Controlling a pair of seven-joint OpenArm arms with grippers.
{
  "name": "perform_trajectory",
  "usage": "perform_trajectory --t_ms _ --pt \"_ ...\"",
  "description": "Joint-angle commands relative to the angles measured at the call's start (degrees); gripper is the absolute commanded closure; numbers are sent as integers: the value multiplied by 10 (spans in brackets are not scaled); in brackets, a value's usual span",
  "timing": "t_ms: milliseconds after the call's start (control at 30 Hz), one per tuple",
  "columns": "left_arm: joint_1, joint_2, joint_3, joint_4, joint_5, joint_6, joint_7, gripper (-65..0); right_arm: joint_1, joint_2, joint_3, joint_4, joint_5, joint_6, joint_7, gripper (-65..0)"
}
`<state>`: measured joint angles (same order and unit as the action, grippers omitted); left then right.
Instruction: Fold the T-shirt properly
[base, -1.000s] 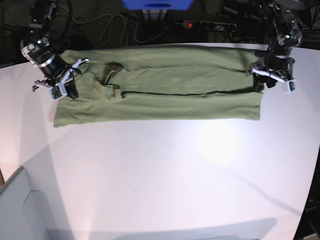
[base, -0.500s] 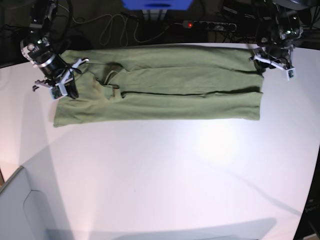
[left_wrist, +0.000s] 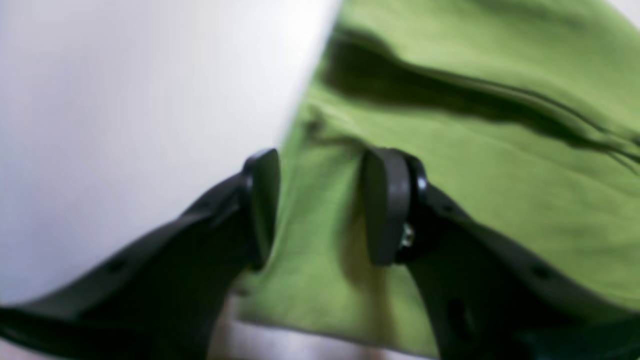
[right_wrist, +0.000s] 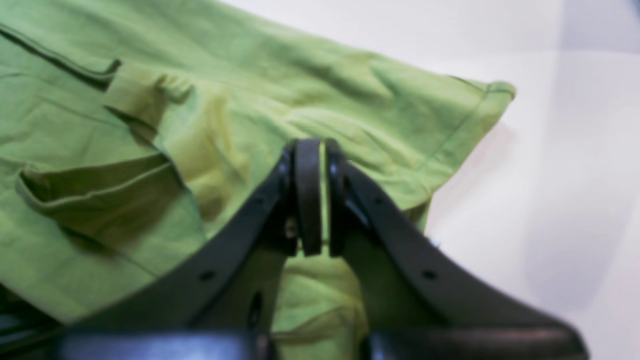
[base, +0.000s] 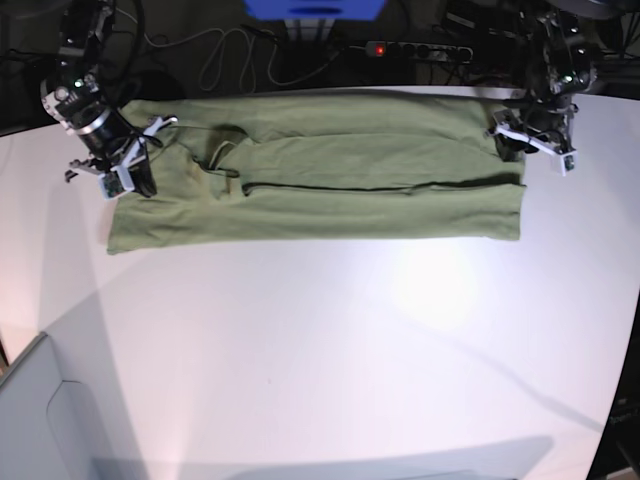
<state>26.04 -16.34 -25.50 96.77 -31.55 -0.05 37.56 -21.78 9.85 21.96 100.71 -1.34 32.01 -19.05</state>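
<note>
T-shirt (base: 320, 180) cloth is lying as a long, narrow band across the far part of the white bench (base: 330, 360), its long sides apparently already turned in toward the middle, to judge by the dark seam lines running along it. What seems to be remaining is folding the band end to end into a compact stack. The right gripper (right_wrist: 316, 197) is sitting at the neck-and-sleeve end, its jaws pressed nearly together with a thin strip of the green cloth lying below showing between them, so it is hovering over that end, gripping nothing. The left gripper (left_wrist: 320, 207) is hanging over the opposite end, its jaws standing apart, straddling the shirt's edge where it meets bare bench, gripping nothing.
</note>
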Motion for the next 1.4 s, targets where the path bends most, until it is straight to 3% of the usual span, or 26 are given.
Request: perform_trajectory --t_ms 0,567,967,1200,1367 --pt "1 -9 -2 8 -1 0 -10 -268 2 7 3 9 8 6 15 -5" --pt "-11 -11 -5 -40 -6 0 -12 -269 -1 7 4 9 8 6 15 -5" --pt "-7 -5 -6 57 -6 0 -12 -271 0 7 4 9 8 6 15 -5" --pt "-41 -5 -7 60 -6 5 -11 -272 0 7 4 9 8 6 15 -5" --pt "-81 6 -43 51 -4 5 -7 -272 -1 7 4 9 7 6 15 -5"
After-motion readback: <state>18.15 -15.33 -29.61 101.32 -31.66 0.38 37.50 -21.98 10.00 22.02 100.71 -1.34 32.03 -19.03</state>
